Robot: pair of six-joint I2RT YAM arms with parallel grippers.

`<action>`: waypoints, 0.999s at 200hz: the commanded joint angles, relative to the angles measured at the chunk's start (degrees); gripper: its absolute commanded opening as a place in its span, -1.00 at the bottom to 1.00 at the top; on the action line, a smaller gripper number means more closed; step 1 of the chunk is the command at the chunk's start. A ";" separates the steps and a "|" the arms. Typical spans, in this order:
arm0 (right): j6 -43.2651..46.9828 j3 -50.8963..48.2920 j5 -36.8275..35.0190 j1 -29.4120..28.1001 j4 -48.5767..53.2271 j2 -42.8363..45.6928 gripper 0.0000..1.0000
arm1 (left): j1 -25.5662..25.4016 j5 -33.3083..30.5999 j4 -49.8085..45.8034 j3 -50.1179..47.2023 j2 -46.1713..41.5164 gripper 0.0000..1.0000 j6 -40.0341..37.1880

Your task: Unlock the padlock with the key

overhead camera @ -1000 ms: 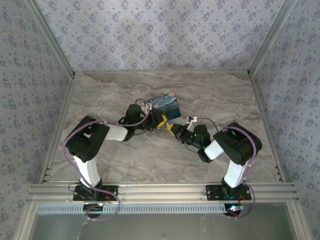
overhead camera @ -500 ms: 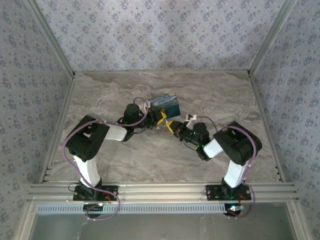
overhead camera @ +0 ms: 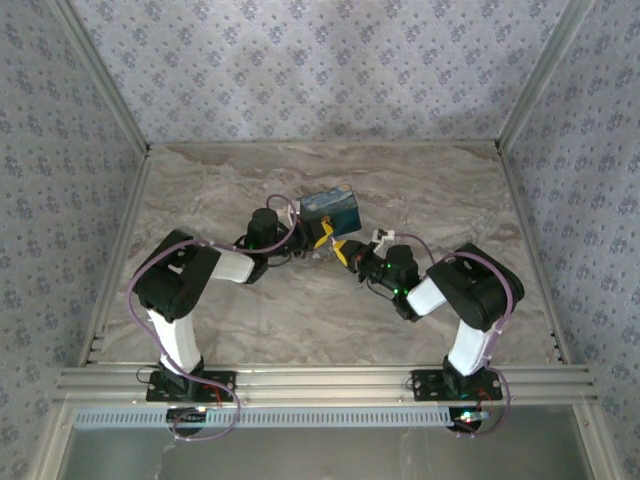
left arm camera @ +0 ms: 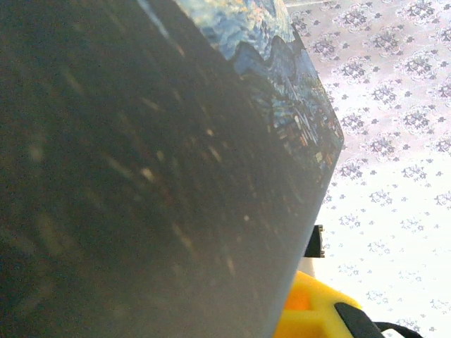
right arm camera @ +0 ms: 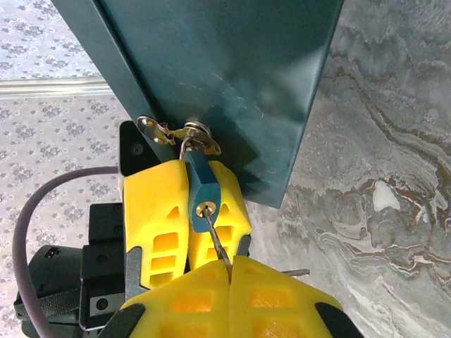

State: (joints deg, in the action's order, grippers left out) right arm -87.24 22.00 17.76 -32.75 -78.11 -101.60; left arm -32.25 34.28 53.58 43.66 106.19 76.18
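Observation:
A small teal padlock [right arm camera: 199,184] hangs by its shackle from the brass hasp [right arm camera: 176,132] of a dark teal box [right arm camera: 218,63]. My left gripper [overhead camera: 322,237] is shut on the padlock body, with a yellow finger [right arm camera: 151,211] on each side. The brass keyhole [right arm camera: 206,209] faces my right gripper [right arm camera: 230,265], which is shut on the key [right arm camera: 220,243]. The key's thin blade runs from the closed fingertips up to the keyhole, and its tip is at or just inside the hole. In the left wrist view the box's dark side [left arm camera: 141,176] is very close.
The box [overhead camera: 330,208], with a painted starry lid, sits on the marble tabletop [overhead camera: 240,320] near the middle. Both arms meet just in front of it. Patterned walls [overhead camera: 320,60] enclose the table on three sides. A thin metal piece [right arm camera: 296,272] sticks out beside the right fingers.
My right gripper has edged left and forward toward the padlock with the key. The box has turned slightly and lies squarer to the table. The left gripper has kept its grip.

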 commanded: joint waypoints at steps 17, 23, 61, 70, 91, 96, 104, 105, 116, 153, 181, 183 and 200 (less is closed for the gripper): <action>-0.17 0.95 -0.22 1.31 -1.87 0.76 -1.00 | -0.62 4.17 3.61 -0.68 0.39 -1.00 0.55; -0.21 0.88 0.02 1.39 -1.80 0.63 -1.00 | -0.65 4.21 3.59 -0.60 0.42 -1.00 0.55; 4.30 1.36 1.09 1.19 0.16 0.55 -1.00 | -0.69 4.30 3.21 -0.60 0.23 -1.00 0.43; 5.83 1.83 1.53 1.18 1.73 0.44 -1.00 | -0.62 4.22 3.11 -0.54 0.22 -1.00 0.37; 9.16 2.25 1.34 0.59 3.36 0.38 -1.00 | -0.63 4.18 3.02 -0.57 0.24 -1.00 0.37; 9.98 2.40 1.31 0.50 4.34 0.58 -1.00 | -0.62 4.21 3.02 -0.59 0.22 -1.00 0.37; 11.54 2.52 1.00 0.26 5.43 1.02 -1.00 | -0.71 4.19 3.02 -0.60 0.24 -1.00 0.35; 11.73 2.57 0.98 0.25 5.60 1.12 -1.00 | -0.66 4.16 3.02 -0.60 0.24 -1.00 0.36; 13.12 2.78 0.59 -0.06 7.51 2.02 -1.00 | -0.65 4.08 3.03 -0.68 0.20 -1.00 0.41; 13.84 2.18 -0.99 -0.14 11.13 5.84 -1.00 | -0.65 3.95 3.19 -1.03 0.18 -1.00 0.06; 7.96 1.81 0.12 0.74 6.21 4.39 -1.00 | -0.64 4.03 3.54 -1.03 0.50 -1.00 0.02; 7.44 1.82 0.12 0.80 5.88 4.22 -1.00 | -0.65 4.04 3.55 -1.03 0.50 -1.00 0.02; 3.97 2.08 0.24 0.83 4.37 2.64 -1.00 | -0.67 3.93 4.01 -1.12 0.51 -1.00 0.10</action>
State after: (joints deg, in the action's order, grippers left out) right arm -78.19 23.07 18.83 -32.34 -69.32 -97.32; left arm -32.25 34.44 54.28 42.96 106.26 76.16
